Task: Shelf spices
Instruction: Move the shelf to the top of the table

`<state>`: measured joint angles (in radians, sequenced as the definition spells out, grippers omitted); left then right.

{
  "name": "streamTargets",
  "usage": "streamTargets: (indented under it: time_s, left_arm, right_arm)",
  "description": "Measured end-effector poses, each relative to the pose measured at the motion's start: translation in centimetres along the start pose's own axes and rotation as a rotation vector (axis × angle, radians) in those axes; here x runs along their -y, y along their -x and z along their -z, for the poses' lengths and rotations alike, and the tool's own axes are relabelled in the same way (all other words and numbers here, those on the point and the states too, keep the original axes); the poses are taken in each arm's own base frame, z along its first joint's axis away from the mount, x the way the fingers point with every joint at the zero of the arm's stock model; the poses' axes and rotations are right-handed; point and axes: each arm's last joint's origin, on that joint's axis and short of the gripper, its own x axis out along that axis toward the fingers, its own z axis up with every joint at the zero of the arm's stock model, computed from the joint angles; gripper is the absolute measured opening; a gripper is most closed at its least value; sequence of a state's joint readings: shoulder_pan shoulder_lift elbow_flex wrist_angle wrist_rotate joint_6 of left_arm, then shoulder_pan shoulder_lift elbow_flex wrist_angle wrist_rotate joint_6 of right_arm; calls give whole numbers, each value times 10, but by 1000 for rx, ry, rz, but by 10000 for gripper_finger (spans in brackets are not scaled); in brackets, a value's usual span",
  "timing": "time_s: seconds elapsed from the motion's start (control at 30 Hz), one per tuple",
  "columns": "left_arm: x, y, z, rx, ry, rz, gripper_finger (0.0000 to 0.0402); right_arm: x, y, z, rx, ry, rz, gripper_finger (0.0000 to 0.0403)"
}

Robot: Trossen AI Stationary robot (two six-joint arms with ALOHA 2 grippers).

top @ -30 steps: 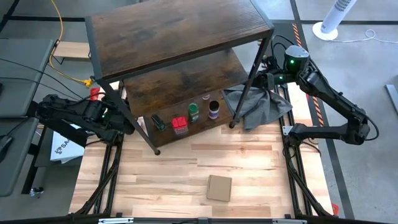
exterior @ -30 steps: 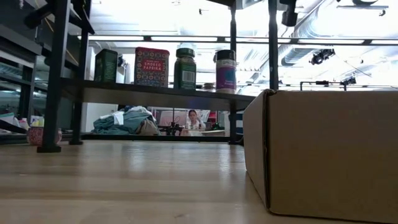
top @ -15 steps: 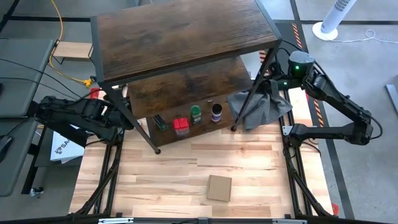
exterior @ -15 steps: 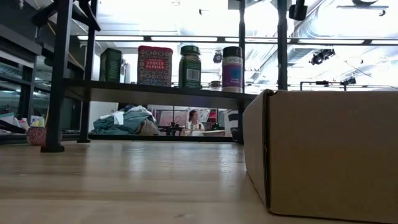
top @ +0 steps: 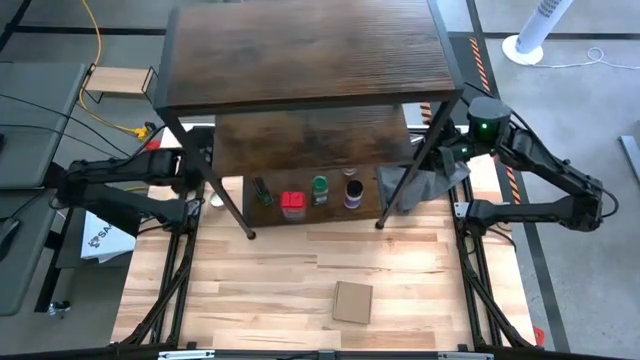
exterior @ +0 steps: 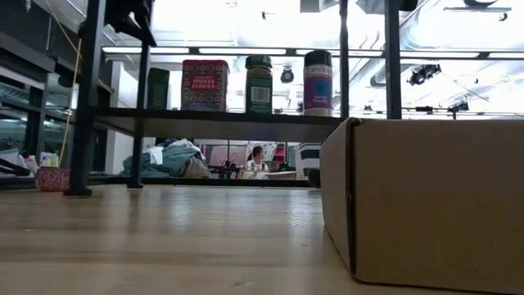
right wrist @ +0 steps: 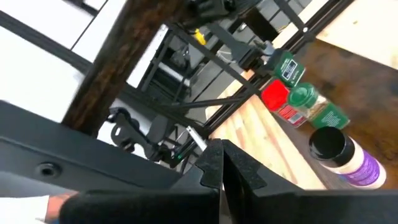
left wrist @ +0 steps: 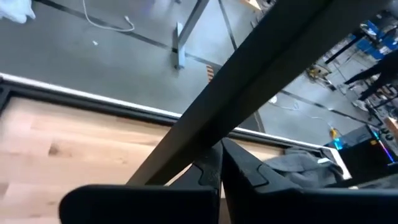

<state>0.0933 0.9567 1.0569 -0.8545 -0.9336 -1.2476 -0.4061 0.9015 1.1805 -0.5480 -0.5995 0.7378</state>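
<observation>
Four spices stand in a row on a shelf (exterior: 221,123) board: dark tin (exterior: 158,88), red box (exterior: 205,85), green jar (exterior: 259,84), purple jar (exterior: 318,83), behind a cardboard box (exterior: 430,201) on the tabletop (exterior: 164,246).

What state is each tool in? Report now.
Left tool: closed, at the shelf frame; grip unclear.
Right tool: closed, at the shelf frame; grip unclear.

Shelf (top: 300,50): matt dark wood-grain boards, thin black metal frame; table (top: 300,290): pale wood.
</observation>
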Motion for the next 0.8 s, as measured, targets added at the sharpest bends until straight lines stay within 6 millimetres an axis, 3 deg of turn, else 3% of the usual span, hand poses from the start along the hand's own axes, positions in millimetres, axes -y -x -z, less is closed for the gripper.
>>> streamTargets:
  time_s: [0.27,0.53,0.8]
  left_arm:
    - [2,-13,-4,-40,-30,-9,0]
    - [-2,-8,-8,-84,-45,8,0]
    - [-19,6,-14,-188,-128,23,0]
  right_arm:
    - [-7,-4,7,6,24,19,0]
    - [-6,-4,6,30,43,49,0]
    - [-5,-3,7,24,125,65,0]
